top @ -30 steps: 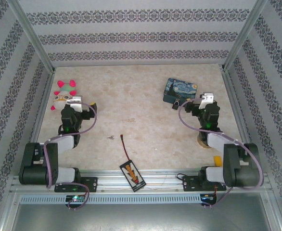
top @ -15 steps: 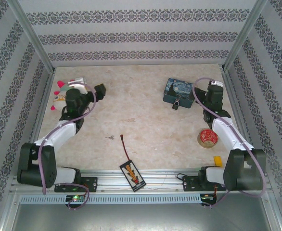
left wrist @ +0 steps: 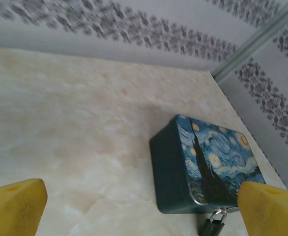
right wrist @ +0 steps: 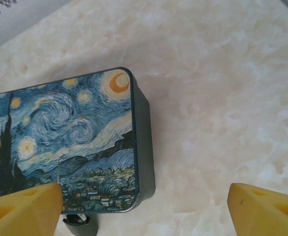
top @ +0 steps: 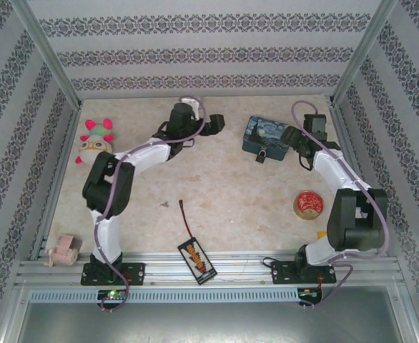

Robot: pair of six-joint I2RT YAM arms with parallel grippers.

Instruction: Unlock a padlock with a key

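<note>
Right wrist view: the padlock sits beside the wide-open, empty right gripper.

A starry-night painted tin is sitting far right on the marbled table; a plush toy is lying far left; a tape roll is resting nearer; an orange-labelled black pack is lying at the near edge.

Padlock is tiny: dark body, thin silvery shackle. It's hooked by its shackle to the front of the painted tin, close in front of my right end effector, toward its left-hand pad. I can't tell if it's locked.
</note>
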